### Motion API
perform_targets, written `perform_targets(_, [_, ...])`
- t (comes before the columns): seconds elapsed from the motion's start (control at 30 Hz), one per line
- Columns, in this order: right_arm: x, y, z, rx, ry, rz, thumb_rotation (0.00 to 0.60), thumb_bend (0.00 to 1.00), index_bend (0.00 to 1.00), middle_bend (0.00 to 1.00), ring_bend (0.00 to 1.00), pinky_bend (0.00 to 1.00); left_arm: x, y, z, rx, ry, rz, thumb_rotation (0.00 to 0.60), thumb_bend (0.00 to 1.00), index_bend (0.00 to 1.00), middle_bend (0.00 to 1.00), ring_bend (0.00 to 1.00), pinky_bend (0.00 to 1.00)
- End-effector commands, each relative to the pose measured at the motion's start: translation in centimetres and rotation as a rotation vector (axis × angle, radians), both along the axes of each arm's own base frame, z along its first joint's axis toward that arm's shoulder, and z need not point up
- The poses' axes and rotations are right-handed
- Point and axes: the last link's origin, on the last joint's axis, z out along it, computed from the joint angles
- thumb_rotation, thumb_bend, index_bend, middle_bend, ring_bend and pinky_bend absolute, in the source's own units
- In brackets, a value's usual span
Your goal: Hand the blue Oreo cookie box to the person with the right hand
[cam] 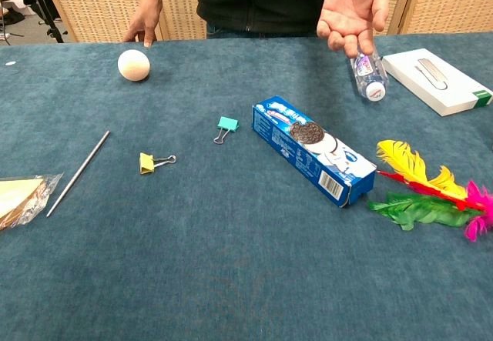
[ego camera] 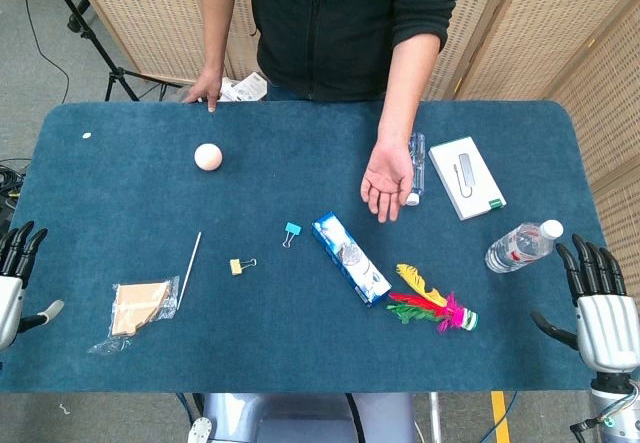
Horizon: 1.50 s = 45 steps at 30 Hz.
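The blue Oreo cookie box lies flat on the blue table, slanting from upper left to lower right near the middle. The person stands at the far side and holds an open palm out over the table, just beyond the box. My right hand hangs at the table's right front edge with fingers spread and nothing in it, well to the right of the box. Over at the left edge my left hand is also open and empty. Neither hand shows in the chest view.
A feather shuttlecock lies right of the box's near end. A water bottle lies close to my right hand, a white case and a second small bottle behind. Binder clips, a stick, a ball and a bagged snack lie left.
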Motion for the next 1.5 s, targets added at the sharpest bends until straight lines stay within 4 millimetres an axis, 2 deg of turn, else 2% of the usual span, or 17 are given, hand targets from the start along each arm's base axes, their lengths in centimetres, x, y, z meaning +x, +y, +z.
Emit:
perform_targets(0.03, [0.0,0.0,0.0,0.006,-0.001,-0.003,0.600,0.00,0.00,0.02,0.00,0.06,-0.1,-0.1,0.0,-0.004,-0.001,0.004,0.600,0.00,0.00,0.00,0.00,0.00])
perform_targets(0.2, [0.1,0.2,-0.3,0.038,-0.014,-0.008,0.600,0.00,0.00,0.02,0.00,0.06,-0.2,-0.1,-0.1,-0.014,0.004,0.016,0.600,0.00,0.00,0.00,0.00,0.00])
perform_targets(0.23, [0.7,0.4,-1.6,0.122,-0.047,0.015,0.600,0.00,0.00,0.02,0.00,0.06,-0.1,-0.1,-0.1,-0.016,-0.004,0.016,0.600,0.00,0.00,0.00,0.00,0.00])
perform_targets(0.3, [1.4,0.3,-2.3,0.176,-0.063,0.048,0.600,0.00,0.02,0.02,0.00,0.06,0.0,0.0,-0.1,-0.012,-0.009,0.017,0.600,0.00,0.00,0.00,0.00,0.00])
perform_targets(0.47, [4.1,-1.1,-5.2,0.353,-0.158,0.121,0.600,0.00,0.06,0.04,0.00,0.06,0.1,0.1,-0.1,-0.020,-0.010,0.018,0.600,0.00,0.00,0.00,0.00,0.00])
perform_targets(0.6, [7.5,-3.3,-7.8,0.549,-0.258,0.148,0.600,0.00,0.06,0.05,0.00,0.06,0.1,0.2,0.1,-0.018,-0.015,0.017,0.600,0.00,0.00,0.00,0.00,0.00])
perform_targets(1.03, [14.6,-9.3,-15.3,0.642,-0.350,0.125,0.600,0.00,0.07,0.05,0.00,0.06,-0.2,0.5,0.5,-0.032,-0.040,0.033,0.600,0.00,0.00,0.00,0.00,0.00])
perform_targets(1.2, [16.3,-10.6,-18.3,0.629,-0.304,0.064,0.600,0.00,0.07,0.05,0.00,0.06,-0.2,0.3,0.6,-0.032,-0.047,0.024,0.600,0.00,0.00,0.00,0.00,0.00])
perform_targets(1.5, [18.7,-12.8,-22.3,0.567,-0.280,-0.034,0.600,0.00,0.07,0.02,0.00,0.06,-0.3,0.4,0.6,-0.043,-0.048,0.028,0.600,0.00,0.00,0.00,0.00,0.00])
